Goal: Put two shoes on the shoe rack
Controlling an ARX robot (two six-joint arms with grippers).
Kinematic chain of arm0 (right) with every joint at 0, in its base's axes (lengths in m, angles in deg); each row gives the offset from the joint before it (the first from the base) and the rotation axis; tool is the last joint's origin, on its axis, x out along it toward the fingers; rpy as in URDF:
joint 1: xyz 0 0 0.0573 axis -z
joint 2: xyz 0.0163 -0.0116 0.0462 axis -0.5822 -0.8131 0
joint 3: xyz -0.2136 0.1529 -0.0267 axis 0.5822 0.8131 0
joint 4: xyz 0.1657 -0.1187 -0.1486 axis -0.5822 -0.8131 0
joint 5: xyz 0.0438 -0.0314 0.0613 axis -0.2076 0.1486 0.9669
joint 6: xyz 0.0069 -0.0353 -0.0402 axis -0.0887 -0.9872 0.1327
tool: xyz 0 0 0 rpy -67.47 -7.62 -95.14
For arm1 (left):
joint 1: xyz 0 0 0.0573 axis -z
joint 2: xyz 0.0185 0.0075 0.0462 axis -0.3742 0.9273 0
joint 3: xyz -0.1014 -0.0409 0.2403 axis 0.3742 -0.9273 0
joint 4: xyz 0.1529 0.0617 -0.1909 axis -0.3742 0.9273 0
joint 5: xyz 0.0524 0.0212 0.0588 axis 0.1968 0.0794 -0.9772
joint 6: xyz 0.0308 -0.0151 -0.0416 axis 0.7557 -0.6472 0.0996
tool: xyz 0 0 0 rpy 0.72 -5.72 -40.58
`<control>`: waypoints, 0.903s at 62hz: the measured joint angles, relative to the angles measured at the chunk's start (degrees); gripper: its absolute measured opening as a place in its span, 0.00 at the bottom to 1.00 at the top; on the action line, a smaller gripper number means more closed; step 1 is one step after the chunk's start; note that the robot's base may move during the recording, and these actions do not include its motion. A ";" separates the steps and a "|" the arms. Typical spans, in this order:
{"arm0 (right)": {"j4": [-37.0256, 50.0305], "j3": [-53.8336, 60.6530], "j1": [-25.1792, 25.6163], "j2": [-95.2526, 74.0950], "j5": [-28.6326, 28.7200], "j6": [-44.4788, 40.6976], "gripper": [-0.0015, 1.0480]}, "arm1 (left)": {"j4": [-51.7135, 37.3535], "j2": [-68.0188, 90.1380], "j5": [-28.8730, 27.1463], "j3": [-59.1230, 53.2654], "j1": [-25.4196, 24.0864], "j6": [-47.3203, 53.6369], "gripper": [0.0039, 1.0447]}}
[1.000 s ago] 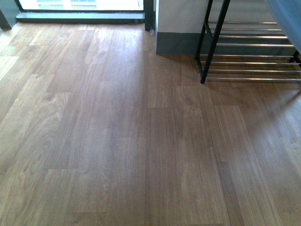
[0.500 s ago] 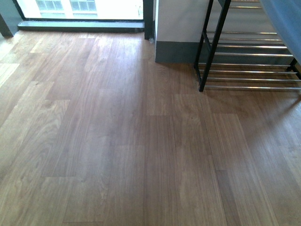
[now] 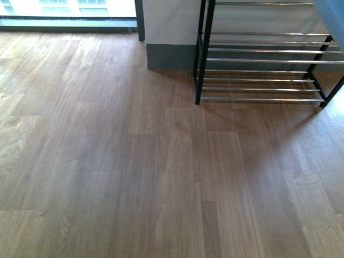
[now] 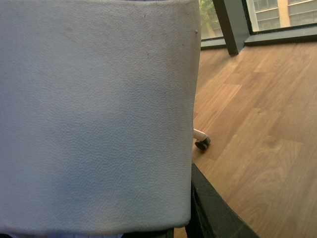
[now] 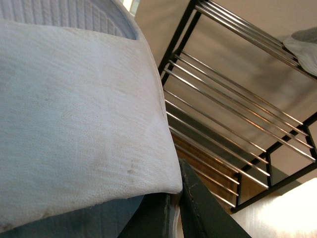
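Nearest, the left claw held a pale blue-white rubber slide. Its pebbled surface filled most of the left wrist view, with one dark finger showing below its edge. Beyond it, a small black caster wheel stood on the floor.

The right claw was closed narrowly on a second pale rubber slide, with dark fingers on either side of its edge. This slide hung well short of the rack.

A brown wood-plank floor stretched away, bare in the front view.

At the far right stood the low shoe rack of black metal end frames and chrome rods, against a white wall with a grey skirting board. A grey-white shoe, mostly cropped, lay on an upper tier.

At the far left was a bright window.
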 joint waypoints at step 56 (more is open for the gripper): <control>0.00 -0.02 0.11 -0.31 -0.24 0.00 0.01 | 0.00 -0.07 0.13 -0.09 0.11 0.02 0.01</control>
